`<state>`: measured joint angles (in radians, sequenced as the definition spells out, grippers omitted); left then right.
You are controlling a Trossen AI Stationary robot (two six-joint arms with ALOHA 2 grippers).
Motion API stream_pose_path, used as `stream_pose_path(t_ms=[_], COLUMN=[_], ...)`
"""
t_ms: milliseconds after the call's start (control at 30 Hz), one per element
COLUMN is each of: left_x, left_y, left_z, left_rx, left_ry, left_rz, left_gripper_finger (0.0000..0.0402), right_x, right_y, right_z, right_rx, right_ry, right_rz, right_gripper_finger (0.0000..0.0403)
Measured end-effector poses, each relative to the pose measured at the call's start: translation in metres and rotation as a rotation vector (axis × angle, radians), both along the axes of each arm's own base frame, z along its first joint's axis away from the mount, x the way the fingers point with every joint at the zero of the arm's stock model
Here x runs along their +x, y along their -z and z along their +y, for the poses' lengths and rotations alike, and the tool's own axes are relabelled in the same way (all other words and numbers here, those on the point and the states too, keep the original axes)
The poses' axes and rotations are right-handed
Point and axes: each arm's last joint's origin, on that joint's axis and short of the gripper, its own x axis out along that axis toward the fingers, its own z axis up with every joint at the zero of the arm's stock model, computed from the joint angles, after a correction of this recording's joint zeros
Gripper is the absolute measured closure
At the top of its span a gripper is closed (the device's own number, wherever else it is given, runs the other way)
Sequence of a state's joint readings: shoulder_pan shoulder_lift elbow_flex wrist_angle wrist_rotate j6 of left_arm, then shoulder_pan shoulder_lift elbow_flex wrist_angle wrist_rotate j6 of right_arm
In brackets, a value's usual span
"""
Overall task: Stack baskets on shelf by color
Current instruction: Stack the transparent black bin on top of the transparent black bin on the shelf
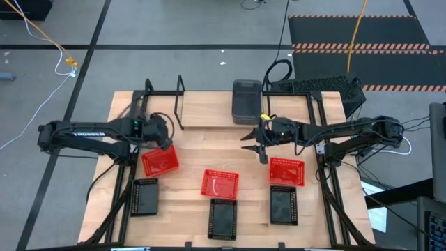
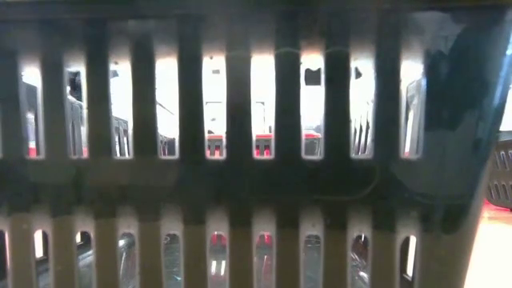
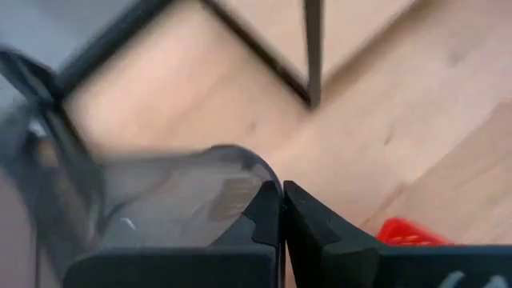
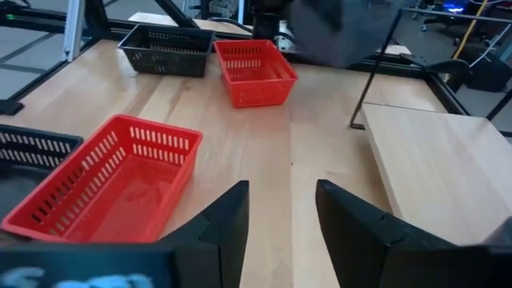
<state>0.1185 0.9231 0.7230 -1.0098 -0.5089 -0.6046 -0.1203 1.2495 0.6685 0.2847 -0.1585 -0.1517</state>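
My left gripper (image 1: 164, 137) is shut on a grey basket (image 3: 160, 200), which also shows as a blurred grey shape in the right wrist view (image 4: 344, 32). It hovers over a red basket (image 1: 160, 161), just near of the black wire shelf (image 1: 166, 104). My right gripper (image 1: 255, 148) is open and empty above bare wood, between the grey basket stack (image 1: 246, 102) at the far edge and another red basket (image 1: 286, 171). A third red basket (image 1: 220, 183) sits mid-table. Three black baskets (image 1: 144, 196), (image 1: 222, 217), (image 1: 283, 206) sit along the near edge. My left gripper pinches the grey basket's wall at its rim, near a rounded corner (image 3: 260, 178), between its two fingers. The basket reaches away to one side of the fingers. It hangs lifted clear of the table.
A perforated basket wall (image 2: 240, 144) stands right against the low camera and fills its view; red baskets show through the slots. Black frame rails (image 1: 320, 125) run along the table's sides. A shelf post (image 4: 376, 72) stands beside a raised wooden board (image 4: 432, 160).
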Motion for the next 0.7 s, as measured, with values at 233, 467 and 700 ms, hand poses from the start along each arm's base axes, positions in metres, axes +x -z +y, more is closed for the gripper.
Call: stream_pose_path(t_ms=[233, 467, 700], left_x=[-0.002, 0.010, 0.051], left_y=[-0.057, -0.099, -0.116], left_z=[-0.006, -0.012, -0.026], left_rx=[0.032, 0.064, 0.040], left_ry=[0.041, 0.101, 0.225], left_rz=[-0.045, -0.246, -0.418], left_gripper_finger=[0.0394, 0.0395, 0.0397], right_x=[0.000, 0.001, 0.005], right_y=[0.001, -0.002, -0.007], right_z=[0.004, 0.006, 0.022], right_rx=[-0.008, -0.005, 0.027], right_ry=[-0.021, -0.027, -0.150], right_rz=[0.007, -0.019, -0.090], right_gripper_finger=[0.0264, 0.0264, 0.0264])
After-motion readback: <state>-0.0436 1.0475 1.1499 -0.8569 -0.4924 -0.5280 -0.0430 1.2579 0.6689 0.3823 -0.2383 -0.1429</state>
